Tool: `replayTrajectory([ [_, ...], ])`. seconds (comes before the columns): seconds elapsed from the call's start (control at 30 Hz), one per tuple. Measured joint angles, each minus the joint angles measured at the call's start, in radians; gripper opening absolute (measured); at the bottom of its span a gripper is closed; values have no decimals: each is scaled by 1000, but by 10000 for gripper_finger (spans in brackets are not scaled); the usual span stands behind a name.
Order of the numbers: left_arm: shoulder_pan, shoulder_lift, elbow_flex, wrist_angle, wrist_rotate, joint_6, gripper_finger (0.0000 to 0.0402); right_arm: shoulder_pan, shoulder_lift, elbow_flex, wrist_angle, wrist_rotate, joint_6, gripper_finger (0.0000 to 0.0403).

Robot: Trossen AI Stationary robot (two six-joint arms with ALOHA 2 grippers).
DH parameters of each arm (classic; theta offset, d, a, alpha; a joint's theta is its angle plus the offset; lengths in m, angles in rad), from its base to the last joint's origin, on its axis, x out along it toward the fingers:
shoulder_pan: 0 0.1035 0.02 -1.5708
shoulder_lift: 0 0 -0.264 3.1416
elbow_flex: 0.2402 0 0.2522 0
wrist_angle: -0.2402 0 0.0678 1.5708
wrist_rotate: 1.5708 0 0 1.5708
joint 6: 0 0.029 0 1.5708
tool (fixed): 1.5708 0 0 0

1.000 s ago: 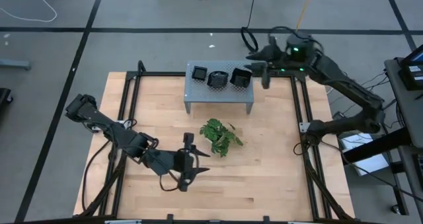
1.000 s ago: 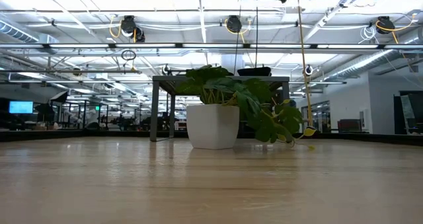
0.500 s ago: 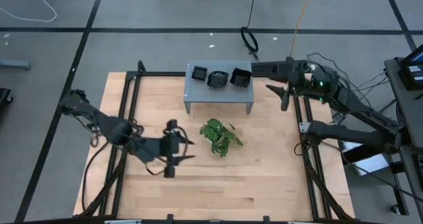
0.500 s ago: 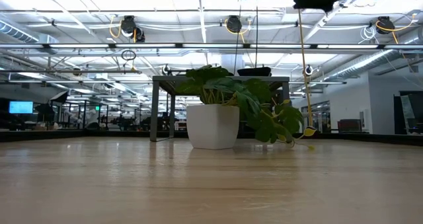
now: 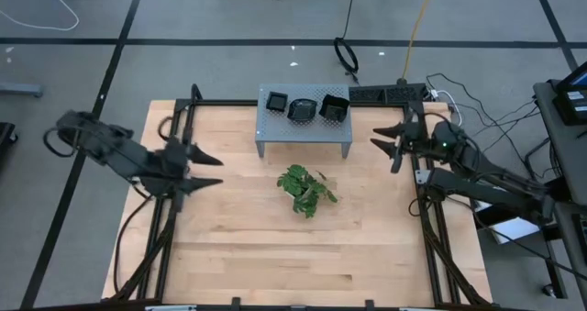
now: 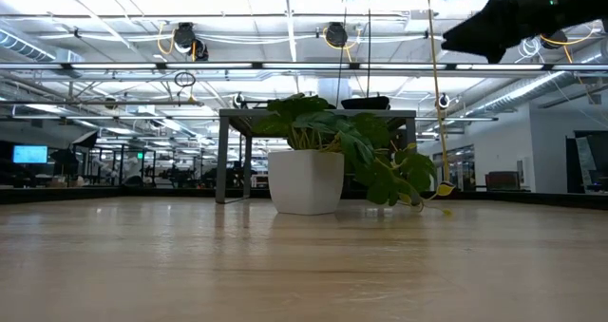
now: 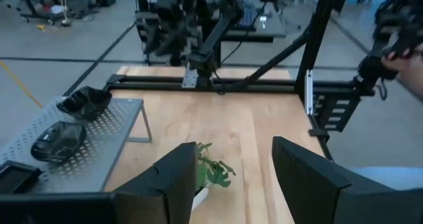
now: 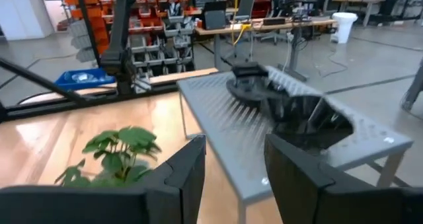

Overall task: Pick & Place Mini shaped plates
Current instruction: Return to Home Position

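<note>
Three small glossy black plates sit on the grey perforated stand (image 5: 303, 126) at the table's far middle: a square one (image 5: 276, 101), a wavy-rimmed one (image 5: 301, 109) and a third (image 5: 333, 108). The left wrist view shows them as well (image 7: 84, 102) (image 7: 59, 138); in the right wrist view they are blurred (image 8: 304, 121). My left gripper (image 5: 213, 171) hovers open over the table's left part and points at the middle. My right gripper (image 5: 383, 150) hangs open just right of the stand (image 8: 264, 151), empty. Other plates are out of view.
A green leafy plant (image 5: 305, 189) in a white pot (image 6: 306, 181) stands in front of the stand at mid-table. A black frame rail (image 5: 424, 164) runs along each side of the wooden table. Bare wood lies toward the near edge.
My left gripper has swung from the table's near middle toward the left and far side, and has turned until it points right. My right gripper has drawn back from the stand's right end toward the near and right side, and has sunk lower. The plates stay put.
</note>
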Motion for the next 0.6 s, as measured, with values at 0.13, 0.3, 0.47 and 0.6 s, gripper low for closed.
replayTrajectory([
  [0.13, -2, -82, -41, 1, 0, 11, 200, 25, -22, -62, 17, 0, 5, 142],
  [0.3, -1, -165, -126, 4, -1, -16, 200, 65, -44, -176, 167, 0, 16, 141],
  [0.47, -1, -233, -214, 9, -32, -71, 200, 110, -51, -318, 396, 0, 47, 141],
  [0.6, -1, -287, -270, 11, -61, -109, 200, 132, -51, -407, 550, 0, 60, 141],
])
